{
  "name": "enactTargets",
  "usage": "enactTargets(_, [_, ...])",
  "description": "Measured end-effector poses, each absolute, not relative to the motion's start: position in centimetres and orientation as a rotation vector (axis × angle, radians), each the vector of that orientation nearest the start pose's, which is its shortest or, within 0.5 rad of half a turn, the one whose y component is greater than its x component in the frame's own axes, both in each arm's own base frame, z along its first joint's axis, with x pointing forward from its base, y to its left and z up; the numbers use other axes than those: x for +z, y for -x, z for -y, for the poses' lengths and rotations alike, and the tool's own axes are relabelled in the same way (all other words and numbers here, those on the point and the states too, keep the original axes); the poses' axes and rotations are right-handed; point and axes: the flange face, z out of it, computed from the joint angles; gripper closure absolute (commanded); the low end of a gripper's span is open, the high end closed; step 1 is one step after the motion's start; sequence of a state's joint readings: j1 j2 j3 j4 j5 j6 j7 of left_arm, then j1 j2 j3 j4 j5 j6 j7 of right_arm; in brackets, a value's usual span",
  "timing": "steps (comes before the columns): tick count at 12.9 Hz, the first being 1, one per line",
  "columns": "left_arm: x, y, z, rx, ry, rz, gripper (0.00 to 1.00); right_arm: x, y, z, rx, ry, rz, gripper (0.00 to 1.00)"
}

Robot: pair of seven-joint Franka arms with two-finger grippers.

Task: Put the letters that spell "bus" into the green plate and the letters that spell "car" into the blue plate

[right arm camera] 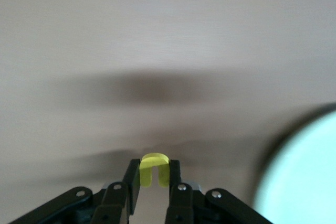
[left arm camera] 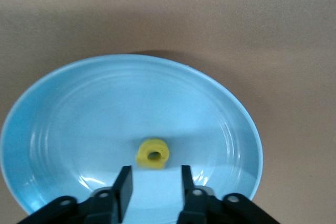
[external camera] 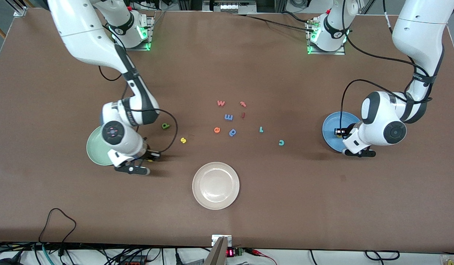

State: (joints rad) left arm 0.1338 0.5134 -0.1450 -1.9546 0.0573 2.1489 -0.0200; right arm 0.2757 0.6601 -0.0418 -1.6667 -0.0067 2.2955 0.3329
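One yellow "a" (left arm camera: 153, 153) lies flat in the blue plate (left arm camera: 63, 108).

Cream plate (external camera: 215, 186), stray letters (external camera: 228, 117), brown table (external camera: 322, 206)

Left gripper (left arm camera: 153, 186) jaws parted — right gripper (right arm camera: 155, 179) jaws clamped.

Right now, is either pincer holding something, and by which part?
The right pincer pinches the yellow "u" by its two sides. The left pincer holds nothing; the yellow "a" lies in the blue plate.
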Motion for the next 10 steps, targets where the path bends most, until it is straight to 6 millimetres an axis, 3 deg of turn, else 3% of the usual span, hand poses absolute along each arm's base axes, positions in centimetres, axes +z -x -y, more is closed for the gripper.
enactTargets(3, [22.6, -59.0, 1.7, 0.444, 3.135, -0.073, 0.29, 24.0, -64.1, -7.2, 0.195, 3.18, -0.043, 0.95])
enactTargets(5, [25.9, -60.3, 4.6, 0.391, 3.15, -0.147, 0.31, 23.3, -62.4, -3.5, 0.271, 3.169, -0.04, 0.61])
enactTargets(6, [27.1, -60.9, 6.8, 0.357, 3.162, -0.197, 0.32, 22.6, -61.7, -2.6, 0.302, 3.165, -0.047, 0.3])
enactTargets(7, [27.7, -61.3, 9.3, 0.334, 3.174, -0.242, 0.34, 22.0, -61.2, -2.2, 0.323, 3.163, -0.051, 0.16])
enactTargets(8, [27.7, -61.6, 11.8, 0.327, 3.186, -0.262, 0.38, 21.8, -61.0, -2.0, 0.332, 3.162, -0.047, 0.06])
enactTargets(10, [25.9, -61.9, 16.7, 0.341, 3.207, -0.241, 0.44, 22.2, -61.0, -2.9, 0.321, 3.159, -0.024, 0.07])
